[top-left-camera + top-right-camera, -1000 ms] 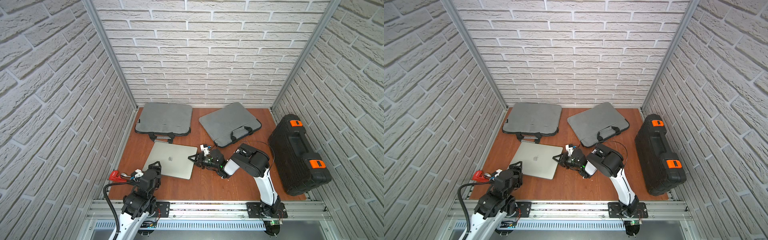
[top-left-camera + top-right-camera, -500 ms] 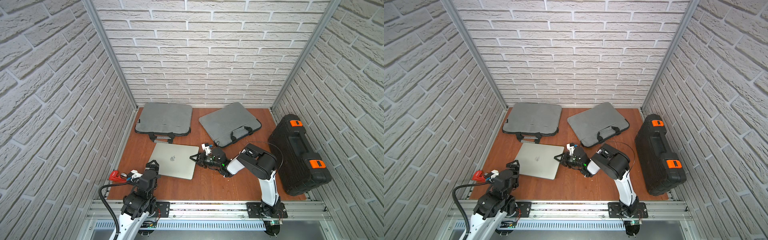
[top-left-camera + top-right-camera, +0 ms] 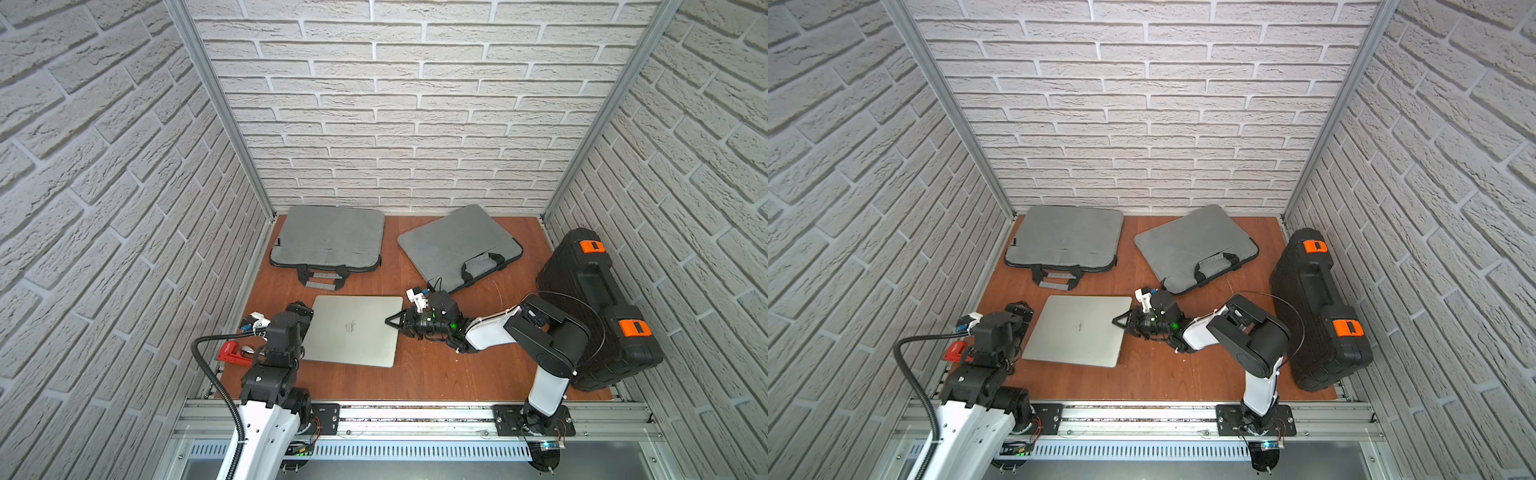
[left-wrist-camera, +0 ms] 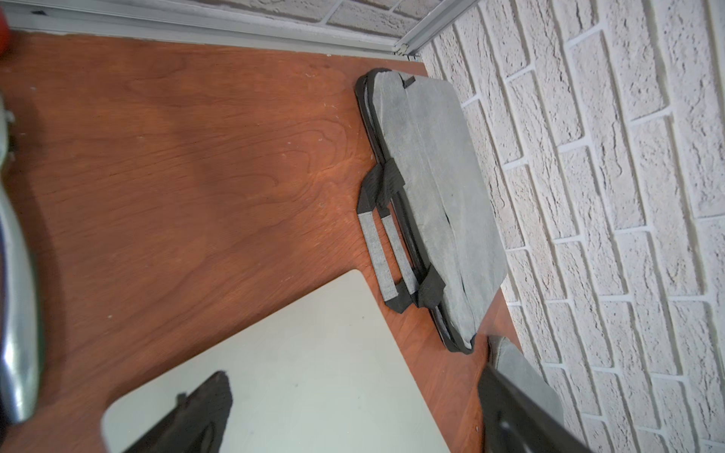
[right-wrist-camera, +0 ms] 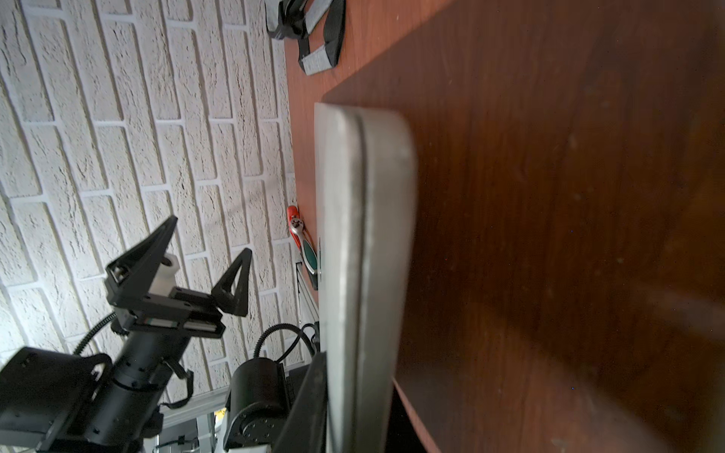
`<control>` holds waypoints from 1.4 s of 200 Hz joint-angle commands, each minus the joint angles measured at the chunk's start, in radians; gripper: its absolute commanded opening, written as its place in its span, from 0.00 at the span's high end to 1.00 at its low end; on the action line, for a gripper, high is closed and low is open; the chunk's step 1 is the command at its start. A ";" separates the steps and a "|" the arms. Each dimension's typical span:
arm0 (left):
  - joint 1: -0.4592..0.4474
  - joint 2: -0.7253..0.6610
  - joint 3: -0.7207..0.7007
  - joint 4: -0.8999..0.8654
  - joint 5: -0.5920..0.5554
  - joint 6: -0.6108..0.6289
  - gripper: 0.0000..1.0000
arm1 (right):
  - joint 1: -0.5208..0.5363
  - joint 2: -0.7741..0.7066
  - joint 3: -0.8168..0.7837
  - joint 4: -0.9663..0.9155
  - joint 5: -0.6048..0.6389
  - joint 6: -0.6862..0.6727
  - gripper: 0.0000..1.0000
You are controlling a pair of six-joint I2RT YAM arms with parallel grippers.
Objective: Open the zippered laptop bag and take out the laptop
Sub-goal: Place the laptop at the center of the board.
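Gripping the laptop (image 3: pixel 353 332) at the middle of its right edge with the right end effector (image 3: pixel 392 323), jaws pinched on the thin rim. Is closed, lid up, its right edge held off the red-brown desk (image 3: pixel 436 382), out in the open in front of both bags. Looks silver, matte, round-cornered. Bears a small dark logo at the lid's centre in both top views, too small to read. Shows its rim end-on only in the right wrist view, with a seam between lid and base. Appears in the left wrist view as a pale slab partly behind one black finger (image 4: pixel 188 412) of the left end effector (image 5: pixel 210 234), spread wide and holding nothing, raised just beside the laptop's left edge. Behind: left grey bag (image 3: pixel 328 239) square to the back wall, handles toward the laptop; right grey bag (image 3: pixel 457 245) turned askew. Farther out: black hard case (image 3: pixel 598 307) with orange latches by the right wall, red ratchet (image 3: pixel 230 353) at the desk's left edge.
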 commanded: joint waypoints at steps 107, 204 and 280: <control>0.111 0.336 0.007 0.439 0.299 0.138 0.02 | 0.076 0.133 0.133 -0.121 0.111 -0.018 0.94; 0.113 0.472 -0.008 0.565 0.354 0.158 0.02 | 0.074 0.226 0.106 -0.031 0.246 0.010 0.94; 0.114 0.516 -0.008 0.600 0.363 0.163 0.02 | 0.059 0.219 0.091 -0.063 0.252 -0.004 0.76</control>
